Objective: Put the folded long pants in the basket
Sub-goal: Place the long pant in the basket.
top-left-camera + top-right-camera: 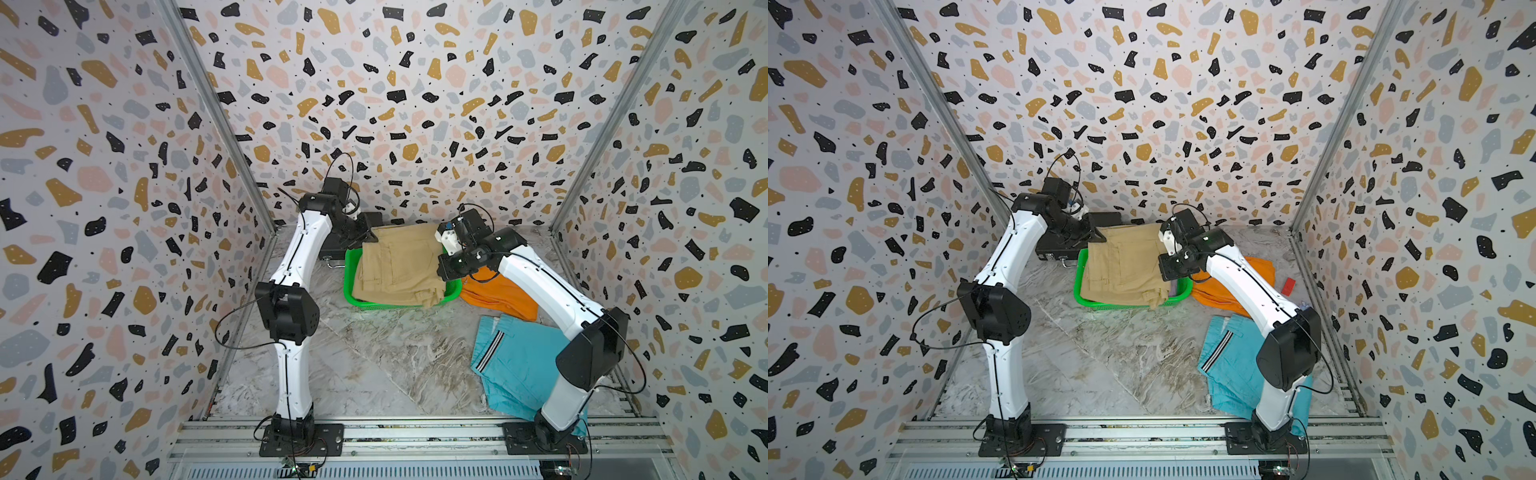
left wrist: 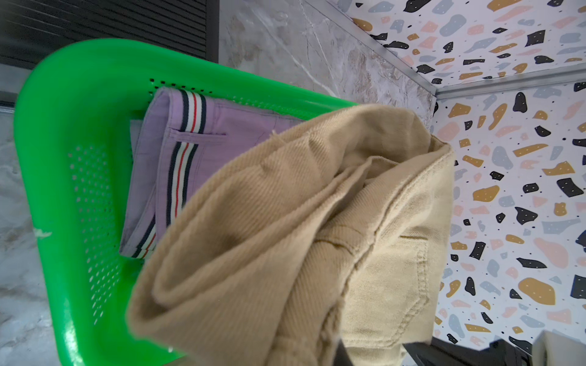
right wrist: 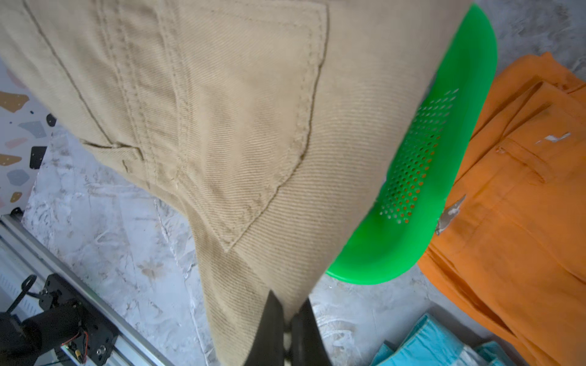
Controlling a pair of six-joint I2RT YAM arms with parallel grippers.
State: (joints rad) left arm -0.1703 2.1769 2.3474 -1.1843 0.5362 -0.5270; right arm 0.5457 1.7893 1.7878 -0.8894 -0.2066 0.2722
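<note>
Pants, four folded pairs: turquoise striped-trim pants (image 1: 515, 365) lie nearest, plain orange pants (image 1: 498, 297) beyond, beside one bright green perforated plastic basket (image 1: 349, 282). Lilac striped pants (image 2: 203, 139) lie inside, beneath tan pants (image 1: 399, 266) pinched by left gripper (image 1: 368, 236) and right gripper (image 3: 287, 326). One flat black case (image 2: 95, 25) behind.

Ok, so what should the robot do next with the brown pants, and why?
Probably lower the tan pants a little so they settle flat in the green basket, then let go. The left pincer and right pincer each pinch an edge, the pants hang tilted above the basket, and the lilac pants already lie inside.
</note>
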